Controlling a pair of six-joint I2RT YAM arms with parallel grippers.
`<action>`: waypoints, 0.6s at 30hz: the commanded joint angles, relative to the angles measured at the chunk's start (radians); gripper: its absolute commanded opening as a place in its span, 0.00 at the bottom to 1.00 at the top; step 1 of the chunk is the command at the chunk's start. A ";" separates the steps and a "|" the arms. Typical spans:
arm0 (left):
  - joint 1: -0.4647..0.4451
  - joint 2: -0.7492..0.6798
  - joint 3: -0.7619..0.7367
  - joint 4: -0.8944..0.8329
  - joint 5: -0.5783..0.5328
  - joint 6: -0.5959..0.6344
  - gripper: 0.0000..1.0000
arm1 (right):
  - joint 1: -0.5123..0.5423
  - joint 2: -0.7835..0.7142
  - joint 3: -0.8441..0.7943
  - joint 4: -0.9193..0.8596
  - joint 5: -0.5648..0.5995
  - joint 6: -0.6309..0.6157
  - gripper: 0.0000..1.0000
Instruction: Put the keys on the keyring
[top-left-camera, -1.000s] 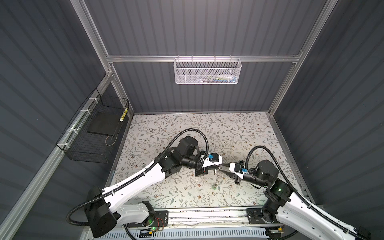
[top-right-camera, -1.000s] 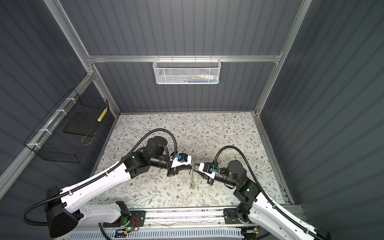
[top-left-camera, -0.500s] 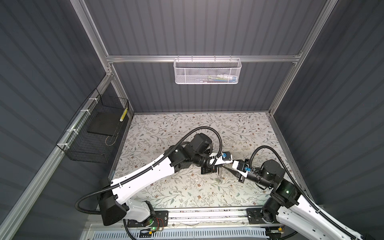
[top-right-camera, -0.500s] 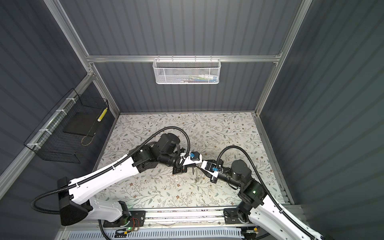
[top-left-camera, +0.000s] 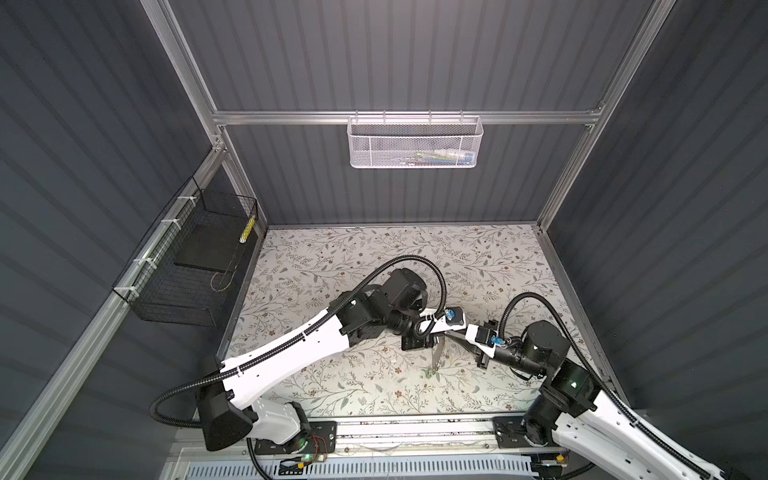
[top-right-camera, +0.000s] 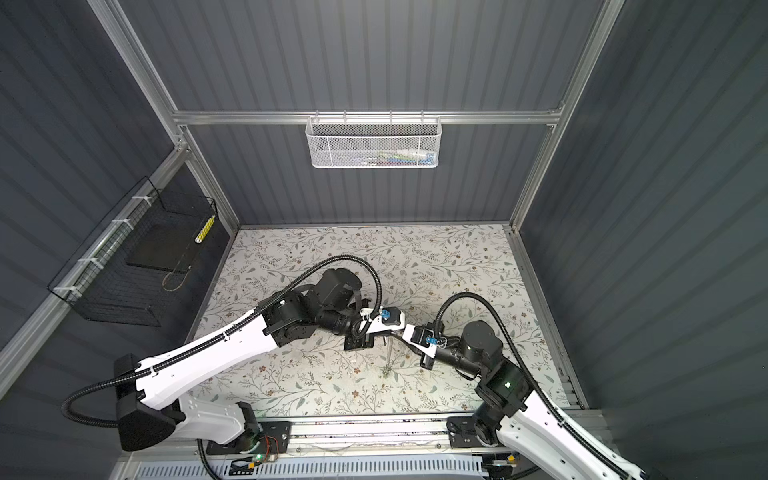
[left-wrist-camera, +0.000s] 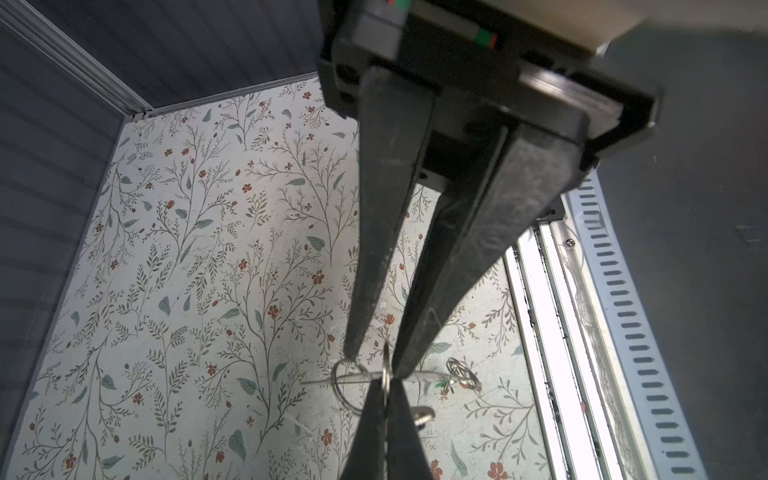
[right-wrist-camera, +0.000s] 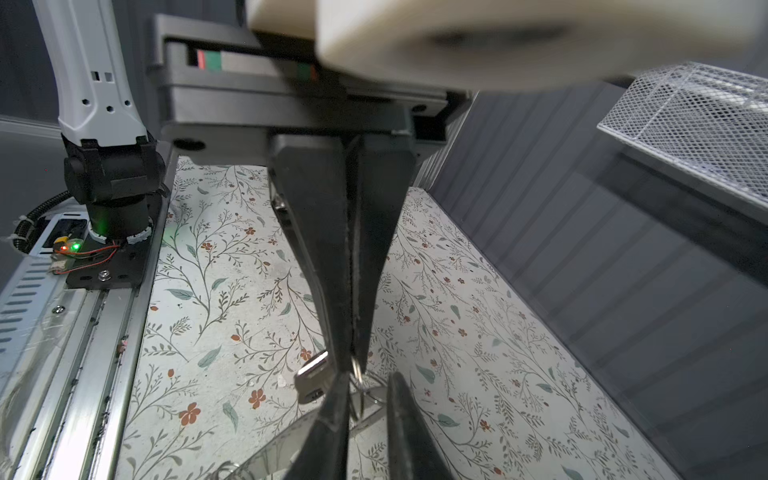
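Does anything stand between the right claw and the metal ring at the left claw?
Nothing visible does. The right claw is closing directly on the metal ring, opposite the left claw, which grips it; a key is beside.

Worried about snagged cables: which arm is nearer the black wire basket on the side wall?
Left. The left arm stretches clear of the black wire basket but on its side of the table; the right arm stands on the opposite side.

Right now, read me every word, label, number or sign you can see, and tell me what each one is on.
None can be read.
Silver key: dark marks on its head, too blurred.
Items in the white mesh basket: print too small.
Yellow strip in the black wire basket: marks too small.
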 joint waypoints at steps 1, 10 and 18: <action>-0.007 -0.038 0.007 0.012 0.061 0.026 0.00 | -0.002 -0.003 -0.020 0.015 -0.001 0.015 0.20; -0.009 -0.032 0.000 0.014 0.084 0.040 0.07 | -0.001 -0.009 -0.018 0.024 -0.021 0.019 0.02; -0.007 -0.148 -0.134 0.169 -0.045 -0.023 0.37 | -0.003 -0.043 -0.051 0.082 -0.039 0.046 0.00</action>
